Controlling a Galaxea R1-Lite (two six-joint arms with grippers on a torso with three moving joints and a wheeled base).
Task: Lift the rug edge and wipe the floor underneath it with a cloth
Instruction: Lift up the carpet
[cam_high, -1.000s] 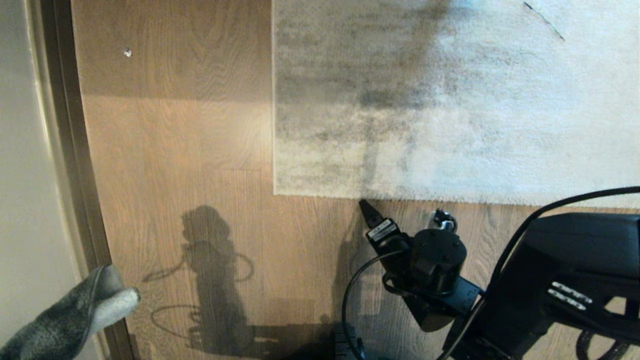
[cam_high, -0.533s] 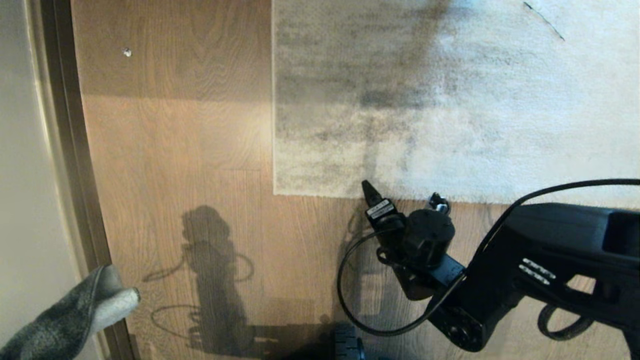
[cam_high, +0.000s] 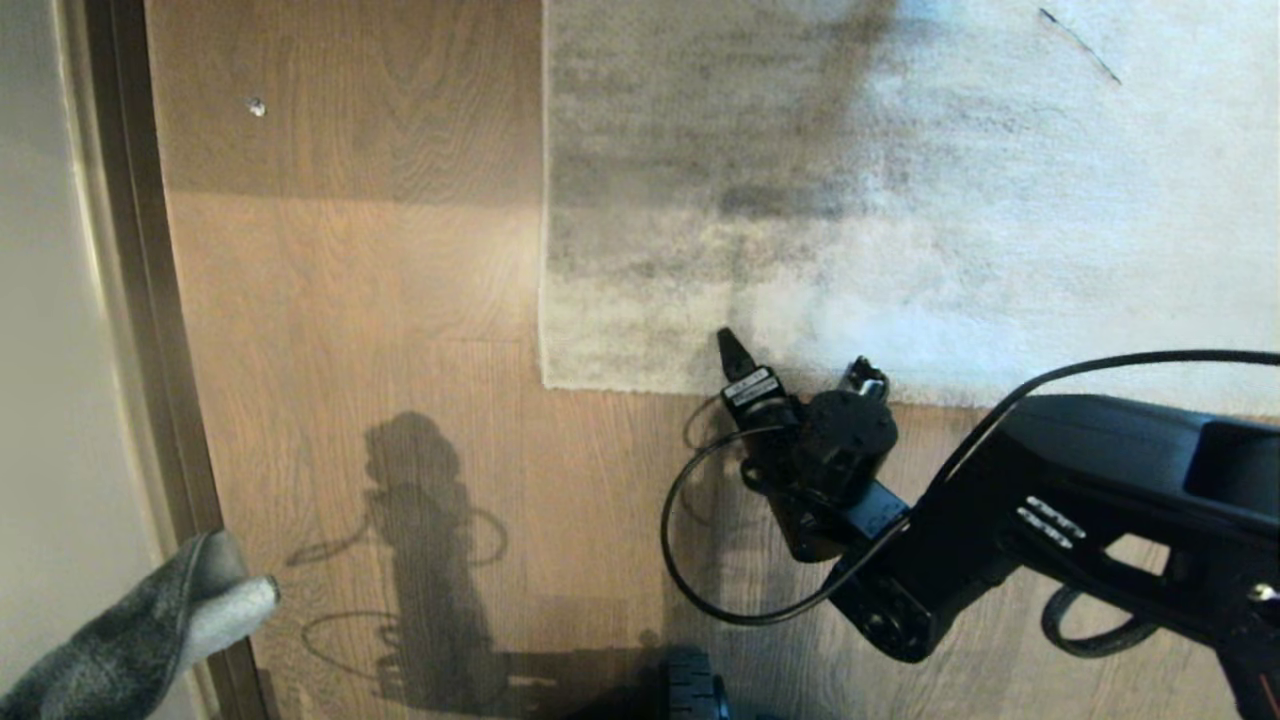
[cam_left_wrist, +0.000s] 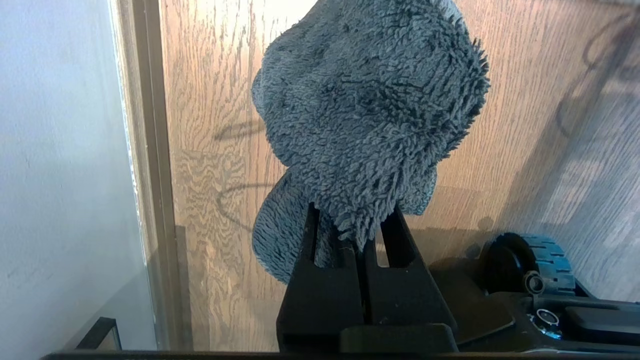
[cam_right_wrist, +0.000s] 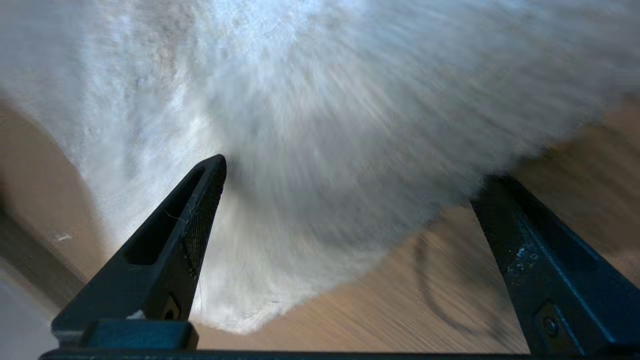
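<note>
The pale grey-beige rug (cam_high: 900, 200) lies flat on the brown plank floor (cam_high: 380, 300). Its near rug edge (cam_high: 620, 385) runs across the head view, with the corner at the left end. My right gripper (cam_high: 795, 355) is open, its two fingertips over that edge and spread along it. In the right wrist view the right gripper (cam_right_wrist: 352, 175) straddles the rug (cam_right_wrist: 320, 125), whose corner shows near one finger (cam_right_wrist: 200, 210), with floor (cam_right_wrist: 400, 300) below. My left gripper (cam_left_wrist: 355, 225) is parked at the lower left, shut on the dark grey fuzzy cloth (cam_left_wrist: 370, 115), which also shows in the head view as the cloth (cam_high: 130, 640).
A dark skirting strip (cam_high: 150, 300) and pale wall run along the left side. A small pale speck (cam_high: 256, 106) lies on the floor at the far left. My base wheel (cam_high: 695, 695) shows at the bottom, and a black cable (cam_high: 690, 580) loops beside my right wrist.
My right arm has reached forward, carrying the open gripper from the bare floor just before the rug to over its near edge. The left gripper and cloth have stayed put.
</note>
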